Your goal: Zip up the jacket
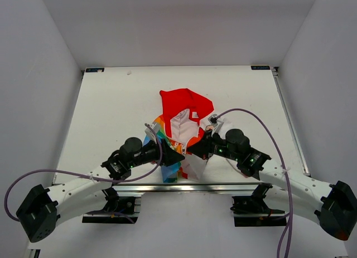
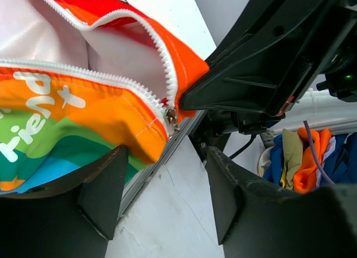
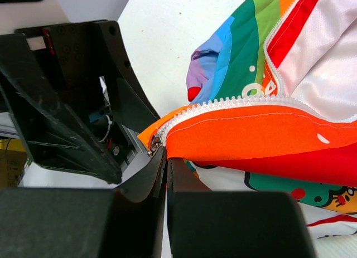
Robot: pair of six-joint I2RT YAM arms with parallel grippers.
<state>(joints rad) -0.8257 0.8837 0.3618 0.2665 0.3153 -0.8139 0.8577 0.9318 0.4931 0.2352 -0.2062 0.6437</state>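
The jacket lies in the middle of the top view, close to the lower edge of the desk, with its red hood toward the top of the frame. It looks light, soft and limp. It will probably bunch rather than slide, so the hem needs holding taut below the slider, and the small metal slider is the part to grasp.

The left fingers are spread wide, one on either side of the slider and touching nothing. The right fingers are pressed together and seem to pinch the orange hem corner just beside the slider, though the contact point is partly hidden.

The top view shows the whole garment, but the arms cover the slider. The left wrist view shows the two rows of zipper teeth meeting at the slider and parting above it. The right wrist view shows the pinch on the hem.
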